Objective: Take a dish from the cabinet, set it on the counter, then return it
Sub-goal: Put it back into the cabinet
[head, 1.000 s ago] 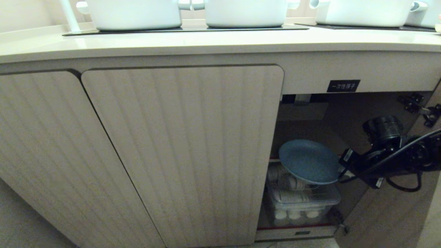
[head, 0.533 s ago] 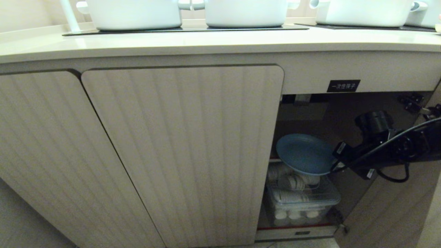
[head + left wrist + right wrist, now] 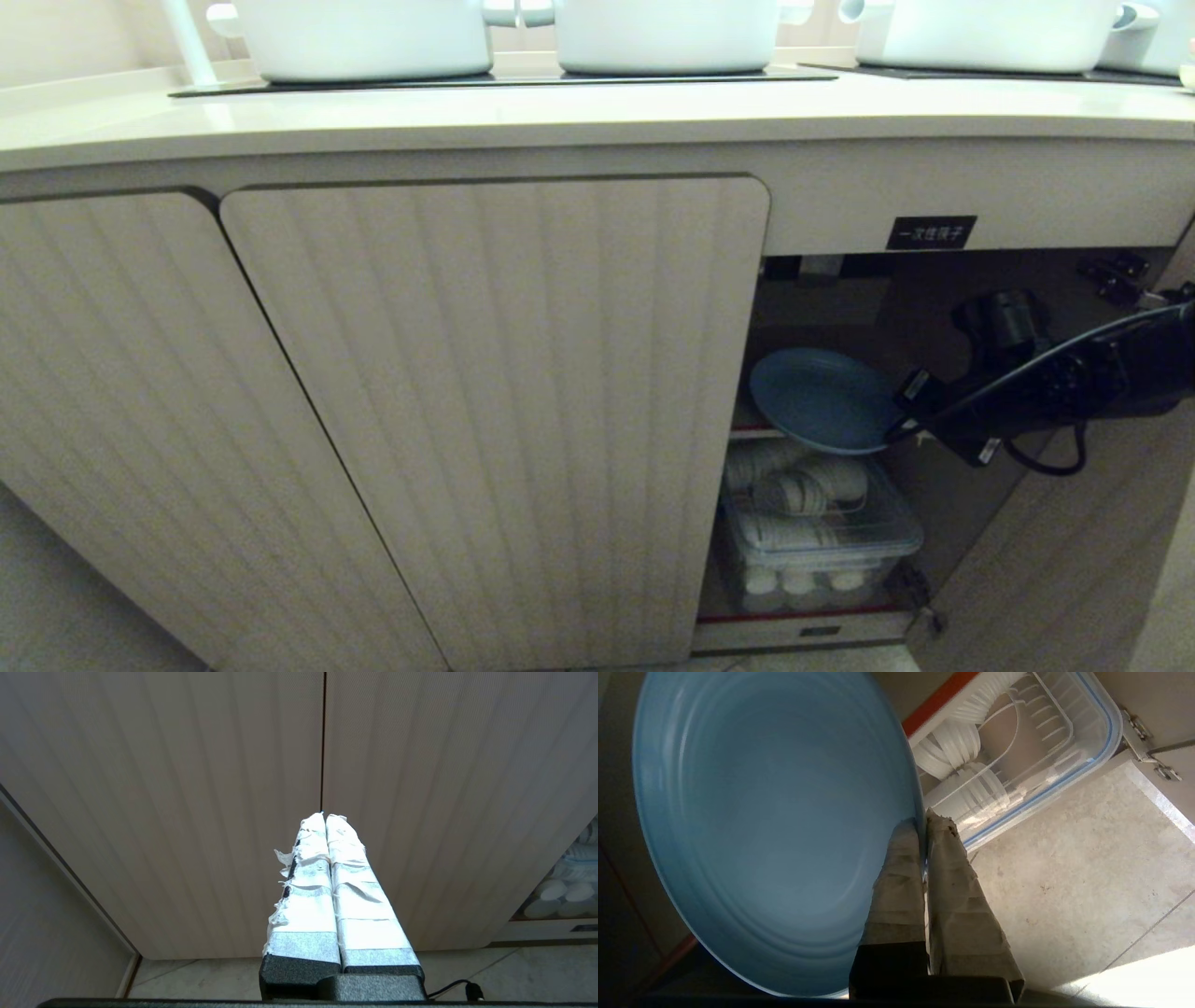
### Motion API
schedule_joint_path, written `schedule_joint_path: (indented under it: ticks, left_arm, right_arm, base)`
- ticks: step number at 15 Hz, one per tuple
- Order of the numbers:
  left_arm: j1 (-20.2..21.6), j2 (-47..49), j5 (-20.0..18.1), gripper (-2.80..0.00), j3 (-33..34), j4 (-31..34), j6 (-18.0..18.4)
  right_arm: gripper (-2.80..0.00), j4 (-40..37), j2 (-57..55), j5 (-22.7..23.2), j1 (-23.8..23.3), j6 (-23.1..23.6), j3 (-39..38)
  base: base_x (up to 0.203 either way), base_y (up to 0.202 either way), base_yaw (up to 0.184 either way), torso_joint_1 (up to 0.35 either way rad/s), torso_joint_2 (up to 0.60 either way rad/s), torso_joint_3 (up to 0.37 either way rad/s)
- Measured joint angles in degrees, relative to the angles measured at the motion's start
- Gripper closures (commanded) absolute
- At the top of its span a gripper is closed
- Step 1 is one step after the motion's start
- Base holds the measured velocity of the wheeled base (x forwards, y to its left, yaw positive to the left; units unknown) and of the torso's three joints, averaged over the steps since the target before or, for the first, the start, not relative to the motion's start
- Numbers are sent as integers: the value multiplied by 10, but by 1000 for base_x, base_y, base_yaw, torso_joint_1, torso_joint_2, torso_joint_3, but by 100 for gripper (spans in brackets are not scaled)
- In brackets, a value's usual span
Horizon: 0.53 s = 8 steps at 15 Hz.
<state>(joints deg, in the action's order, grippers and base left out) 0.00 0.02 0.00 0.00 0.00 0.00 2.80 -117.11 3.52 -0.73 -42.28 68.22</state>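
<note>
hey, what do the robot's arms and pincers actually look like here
The right arm is matte black, with a cylindrical housing, small white tags and a looping black cable. Both the left pincer and right pincer have long tapering black fingers wrapped in frayed whitish tape.

The light-blue dish (image 3: pixel 822 399) hangs tilted inside the open beige cabinet (image 3: pixel 495 411), above its shelf; the cream counter (image 3: pixel 560 117) runs above.
</note>
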Motion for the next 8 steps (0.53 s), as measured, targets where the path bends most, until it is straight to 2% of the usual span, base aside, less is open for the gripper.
schedule_joint_path:
  ticks: [8]
  left_arm:
    - [0,0,0,0,0,0,0]
  right_arm:
    - [0,-19,-41,0,-1,1,63]
  base:
    - [0,0,0,0,0,0]
